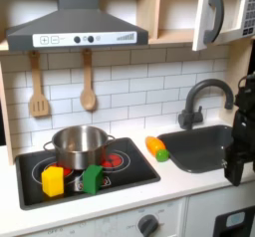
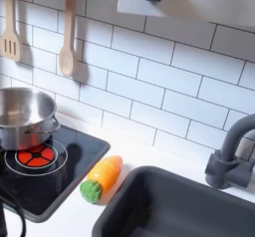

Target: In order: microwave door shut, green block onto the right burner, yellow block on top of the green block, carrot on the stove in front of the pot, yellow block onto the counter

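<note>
First exterior view's upper right held the microwave door (image 1: 221,15), swung out from the cabinet and not yet shut. The gripper (image 1: 236,166) hung low at the right edge of that frame, over the sink (image 1: 204,143), dark and partly cut off; whether its jaws stood apart or together I cannot tell. The green block (image 1: 93,178) and yellow block (image 1: 52,181) sat near each other at the front of the stove (image 1: 139,169), lower left, before the pot (image 1: 79,144). The carrot (image 2: 101,178) lay on the bench between stove and sink in both exterior views.

The arm was well below the door, so the likely trouble was in the rise: it could clip the faucet (image 1: 203,97) on the way up, or meet the door edge-on and push it wider rather than closed. A glancing push might leave it ajar. A low sweep toward the stove could roll the carrot onto the stove.
</note>
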Robot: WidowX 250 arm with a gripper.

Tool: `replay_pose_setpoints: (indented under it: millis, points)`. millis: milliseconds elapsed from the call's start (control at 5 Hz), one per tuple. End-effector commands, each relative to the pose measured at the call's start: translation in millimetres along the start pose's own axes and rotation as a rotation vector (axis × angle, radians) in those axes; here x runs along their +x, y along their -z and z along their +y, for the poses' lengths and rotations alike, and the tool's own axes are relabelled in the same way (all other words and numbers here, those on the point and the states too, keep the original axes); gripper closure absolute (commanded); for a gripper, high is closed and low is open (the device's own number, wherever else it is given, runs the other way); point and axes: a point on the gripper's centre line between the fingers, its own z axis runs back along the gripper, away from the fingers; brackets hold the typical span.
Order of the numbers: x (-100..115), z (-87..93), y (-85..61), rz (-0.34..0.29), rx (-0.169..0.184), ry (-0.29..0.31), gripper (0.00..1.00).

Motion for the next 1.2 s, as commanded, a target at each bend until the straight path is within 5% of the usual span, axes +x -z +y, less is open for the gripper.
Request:
replay_pose_setpoints:
  millis: [0, 200, 1000]
  points:
    - [-2.3, 2.8, 1.1, -0.003, -0.014, 0.007, 0.0]
    - [12.9, 10.0, 8.2, -0.04, -0.049, -0.012, 0.0]
    - [71.3, 37.9, 25.3, -0.096, -0.067, -0.105, 0.0]
